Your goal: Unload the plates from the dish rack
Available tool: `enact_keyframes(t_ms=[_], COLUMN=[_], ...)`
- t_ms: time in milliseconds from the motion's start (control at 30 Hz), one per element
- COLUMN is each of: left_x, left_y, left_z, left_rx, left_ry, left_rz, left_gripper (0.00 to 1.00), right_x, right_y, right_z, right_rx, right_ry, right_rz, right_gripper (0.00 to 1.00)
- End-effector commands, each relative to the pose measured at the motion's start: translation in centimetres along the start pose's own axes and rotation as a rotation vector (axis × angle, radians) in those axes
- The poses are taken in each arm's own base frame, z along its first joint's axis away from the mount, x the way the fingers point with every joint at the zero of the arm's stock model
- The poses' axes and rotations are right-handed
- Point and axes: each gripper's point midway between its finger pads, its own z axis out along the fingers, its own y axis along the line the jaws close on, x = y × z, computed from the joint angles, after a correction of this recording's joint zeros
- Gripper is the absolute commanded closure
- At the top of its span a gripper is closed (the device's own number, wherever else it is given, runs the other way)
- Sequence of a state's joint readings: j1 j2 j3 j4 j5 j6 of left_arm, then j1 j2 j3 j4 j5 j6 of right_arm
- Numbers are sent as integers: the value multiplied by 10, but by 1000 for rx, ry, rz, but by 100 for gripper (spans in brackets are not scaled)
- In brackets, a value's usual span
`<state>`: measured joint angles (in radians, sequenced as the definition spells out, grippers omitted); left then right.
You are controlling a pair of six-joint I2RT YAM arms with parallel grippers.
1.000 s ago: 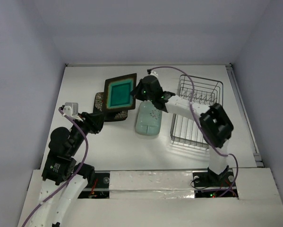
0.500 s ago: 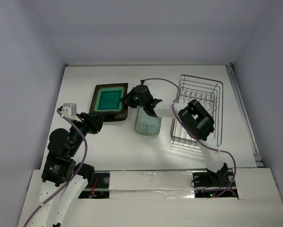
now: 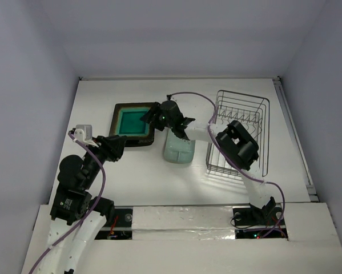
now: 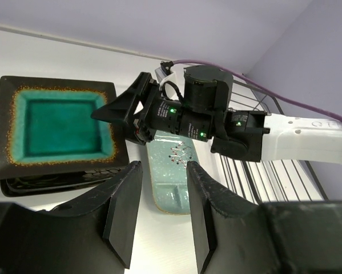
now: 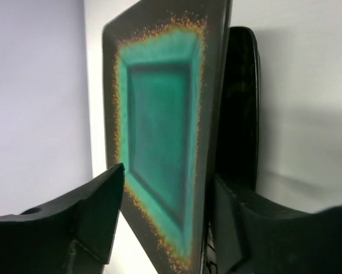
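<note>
Where the bench (image 3: pixel 159 177) is seen from above, the teal plate (image 3: pixel 131 121) is found lying flat on a dark plate (image 3: pixel 137 140), left of the middle and toward the far edge. The right tool (image 3: pixel 151 117) is set at the teal plate's right rim. The mint plate (image 3: pixel 177 150) is laid just right of that stack, partly under the right arm. The rack (image 3: pixel 239 137) is stood near the right edge. The left tool (image 3: pixel 115 146) is held near the stack's near-left corner, apart from it.

From the left wrist, the left tool (image 4: pixel 164 171) is seen part open, with nothing gripped between its fingers (image 4: pixel 122 211). The teal plate (image 4: pixel 56 123), the right tool (image 4: pixel 118 114) and the mint plate (image 4: pixel 173 185) are shown beyond it.

From the right wrist, the right tool (image 5: pixel 168 177) is seen opened, its fingers (image 5: pixel 96 211) spread to either side of the teal plate's (image 5: pixel 159 131) rim. The dark plate (image 5: pixel 242 103) is shown beneath. Whether the fingers touch the rim cannot be told.
</note>
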<state>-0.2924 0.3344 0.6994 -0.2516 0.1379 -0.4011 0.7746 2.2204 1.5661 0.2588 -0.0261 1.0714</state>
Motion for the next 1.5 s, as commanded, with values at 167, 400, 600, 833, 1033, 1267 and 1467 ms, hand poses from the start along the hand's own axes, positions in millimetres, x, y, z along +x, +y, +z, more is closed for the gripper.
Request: enact_keyframes(t_ms=[167, 400, 600, 833, 1033, 1267, 1467], left_x=[-9, -10, -11, -12, -11, -13, -19], left_y=[-3, -4, -4, -3, -3, -3, -12], left_z=[1, -1, -1, -2, -2, -1, 3], left_rx=[17, 21, 21, 17, 12, 10, 43], left_ry=[-39, -46, -49, -53, -50, -48, -43], left_rz=[4, 6, 6, 6, 7, 7, 9], left_gripper=[66, 66, 66, 65, 57, 25, 6], right_x=[-24, -26, -17, -15, -55, -119, -134], right_y=[67, 38, 16, 22, 60, 110, 88], right_z=[-26, -32, -25, -33, -96, -247, -362], right_rx=[-21, 181, 273, 276, 234, 109, 102], right_ry=[-10, -6, 72, 53, -120, -437, -587], right_rz=[-192, -324, -408, -439, -487, -543, -565], right_gripper=[9, 0, 0, 0, 60, 100, 100])
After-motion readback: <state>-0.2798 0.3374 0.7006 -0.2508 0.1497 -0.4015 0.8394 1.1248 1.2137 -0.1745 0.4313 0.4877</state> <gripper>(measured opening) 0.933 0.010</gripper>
